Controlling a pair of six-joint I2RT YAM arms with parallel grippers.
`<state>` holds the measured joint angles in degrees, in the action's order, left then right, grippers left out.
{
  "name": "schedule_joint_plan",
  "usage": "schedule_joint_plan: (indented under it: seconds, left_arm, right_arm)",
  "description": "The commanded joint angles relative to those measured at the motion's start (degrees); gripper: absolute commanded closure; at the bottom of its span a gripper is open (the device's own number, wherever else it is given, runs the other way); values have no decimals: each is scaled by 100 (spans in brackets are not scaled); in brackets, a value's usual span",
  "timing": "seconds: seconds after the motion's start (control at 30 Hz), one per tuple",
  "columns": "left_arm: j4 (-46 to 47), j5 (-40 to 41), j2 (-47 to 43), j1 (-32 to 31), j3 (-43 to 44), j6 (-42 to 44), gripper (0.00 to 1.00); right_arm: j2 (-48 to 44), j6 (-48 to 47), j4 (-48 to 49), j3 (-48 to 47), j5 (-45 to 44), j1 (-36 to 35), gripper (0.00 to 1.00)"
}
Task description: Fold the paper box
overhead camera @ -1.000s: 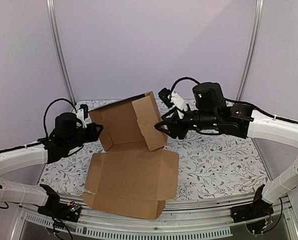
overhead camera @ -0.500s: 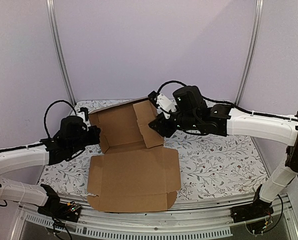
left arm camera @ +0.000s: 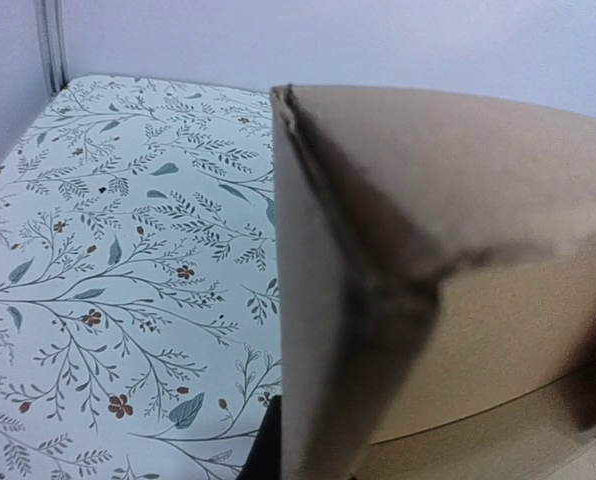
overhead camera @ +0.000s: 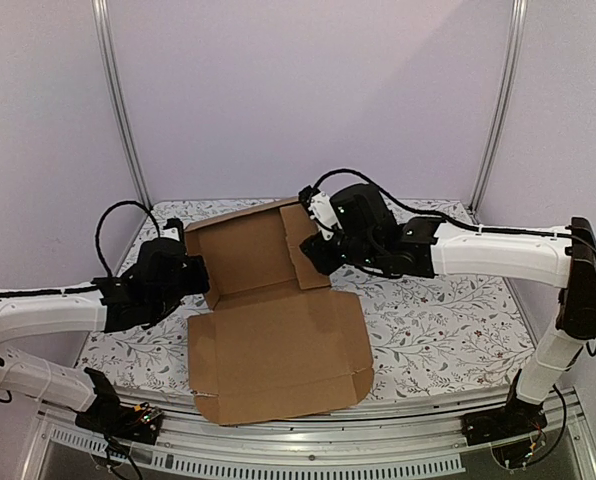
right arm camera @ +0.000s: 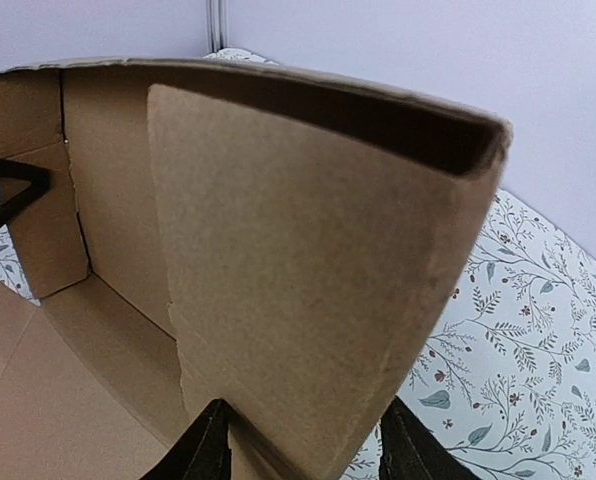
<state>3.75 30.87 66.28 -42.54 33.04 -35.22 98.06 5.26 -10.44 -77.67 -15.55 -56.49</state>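
The paper box is a brown cardboard sheet lying partly open on the floral table, its front panel flat and its back wall standing upright. My left gripper is shut on the box's left side flap; one dark finger shows beside the flap's edge. My right gripper is part open around the doubled-over right side flap, with a finger on either side. The box's inside corner shows to the left in the right wrist view.
The floral tablecloth lies bare to the right of the box. The table's metal front rail runs just below the box's front edge. Lilac walls and two upright poles close off the back.
The right gripper has moved lower. The box has slid right, its front panel now lies flatter, and the right flap stands closer to upright against the back wall.
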Motion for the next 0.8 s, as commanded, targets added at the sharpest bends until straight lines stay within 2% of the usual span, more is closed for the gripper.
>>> schedule_joint_plan:
  seconds: [0.0,0.37,0.5,0.7,0.77]
  left_arm:
    - [77,100,85,-356,266,-83,100]
    - [30,429,126,-729,378,-100,100]
    - [21,484,122,-818,413,-88,100]
    - [-6,557,123,-887,449,-58,100]
    - [-6,567,135,-900,449,-59,100]
  right_arm:
    - [241,222,419,-126,-420,-59,51]
    - [532,341,767,-121,-891,-64,51]
    - [624,321,861,-130,-1017,-58,65]
    - [721,300,912,-152,-1089,-58,98]
    - [731,322,935,-144,-1091,-61,100]
